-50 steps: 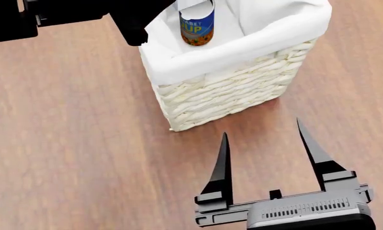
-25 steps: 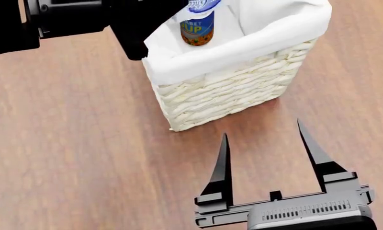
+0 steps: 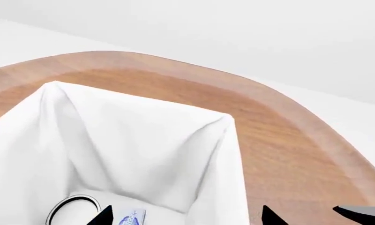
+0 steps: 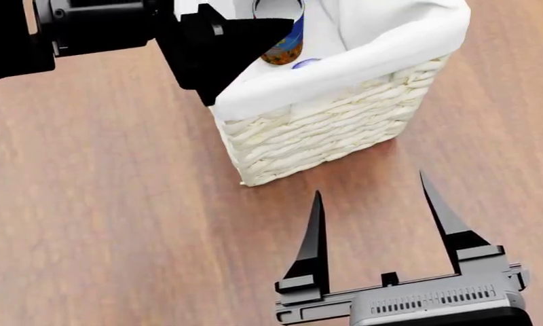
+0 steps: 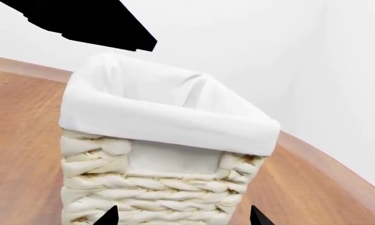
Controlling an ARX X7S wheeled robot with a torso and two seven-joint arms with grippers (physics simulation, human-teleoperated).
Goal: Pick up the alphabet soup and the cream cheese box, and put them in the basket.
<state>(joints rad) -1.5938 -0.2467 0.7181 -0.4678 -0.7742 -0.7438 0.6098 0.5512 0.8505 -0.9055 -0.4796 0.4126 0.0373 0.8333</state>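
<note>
Left gripper (image 4: 226, 47) spread empty over basket (image 4: 326, 129) — alphabet soup (image 4: 285, 44), cream cheese box (image 4: 305, 63) inside; right gripper (image 4: 376, 204) open.

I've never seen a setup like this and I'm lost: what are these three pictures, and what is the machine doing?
It is a simulated two-armed robot. One picture looks down from its head; the other two come from cameras near each pincer. On the wooden table stands a woven basket lined with white cloth. Inside is the alphabet soup, with a bit of the cream cheese box beside it. The left pincer hangs over the basket's rim, open. The right pincer waits before the basket, open and empty.
</note>
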